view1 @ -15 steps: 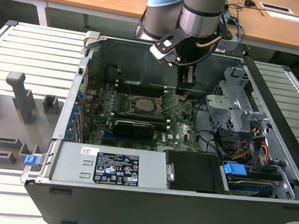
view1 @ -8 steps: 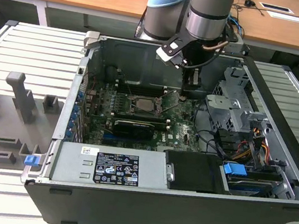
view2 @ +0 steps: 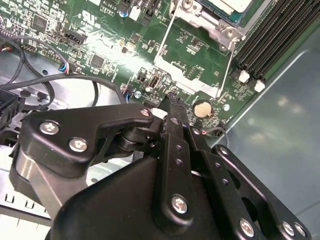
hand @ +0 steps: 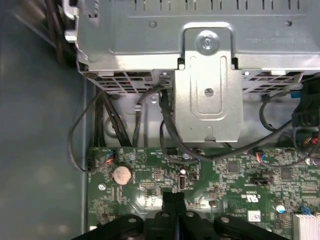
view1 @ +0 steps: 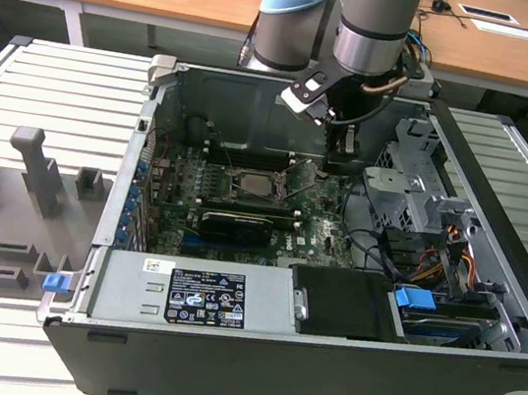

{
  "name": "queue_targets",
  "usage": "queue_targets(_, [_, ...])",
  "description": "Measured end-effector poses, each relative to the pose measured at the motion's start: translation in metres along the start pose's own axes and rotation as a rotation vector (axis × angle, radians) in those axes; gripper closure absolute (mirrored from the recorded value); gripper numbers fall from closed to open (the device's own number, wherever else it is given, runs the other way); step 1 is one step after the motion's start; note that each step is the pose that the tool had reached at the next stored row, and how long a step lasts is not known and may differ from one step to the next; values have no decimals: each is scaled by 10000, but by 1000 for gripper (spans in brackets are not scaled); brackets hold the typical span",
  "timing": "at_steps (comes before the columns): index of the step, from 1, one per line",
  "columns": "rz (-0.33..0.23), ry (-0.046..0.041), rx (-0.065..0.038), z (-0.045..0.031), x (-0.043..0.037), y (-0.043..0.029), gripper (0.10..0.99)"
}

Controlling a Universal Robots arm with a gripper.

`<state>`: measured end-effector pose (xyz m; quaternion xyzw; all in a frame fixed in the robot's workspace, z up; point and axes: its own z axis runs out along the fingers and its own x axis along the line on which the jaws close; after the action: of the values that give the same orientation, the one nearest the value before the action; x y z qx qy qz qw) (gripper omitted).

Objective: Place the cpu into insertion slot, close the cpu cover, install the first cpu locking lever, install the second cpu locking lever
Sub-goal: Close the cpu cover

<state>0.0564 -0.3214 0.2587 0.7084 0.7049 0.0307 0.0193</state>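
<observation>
The black, jointed end effector (view1: 339,159) hangs inside the open sheet-metal computer case (view1: 503,194), low over the glossy green motherboard (hand: 235,175). In both wrist views its 2 flat fingers (hand: 168,201) are pressed together along a thin seam with nothing between them. The cpu (view2: 231,6), a flat square chip with a dull silvery-tan top, lies in the insertion slot (view1: 246,183), apart from the fingertips. In the second wrist view, the cpu cover (view2: 186,79), a thin bright metal frame, appears swung away from the socket towards the end effector, and green board shows through its square window. Whether the fingertips touch its free edge cannot be told. A round silvery coin cell (hand: 121,174) sits just beside the fingertips. Long black memory slots (view2: 270,40) run beside the socket. In the exterior view, a long black expansion card (view1: 235,223) lies across the board, and the case rests on a ribbed grey tabletop (view1: 52,86).
</observation>
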Motion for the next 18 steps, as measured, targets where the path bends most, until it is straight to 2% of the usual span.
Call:
queue_targets(3, [0,4,0,15,1,20,980])
queue_targets(8, [2,0,66,113,-2,5,980])
queue_targets(12, [-2,1,66,109,-2,-53,980])
queue_targets(18, [-2,1,65,106,-2,-97,980])
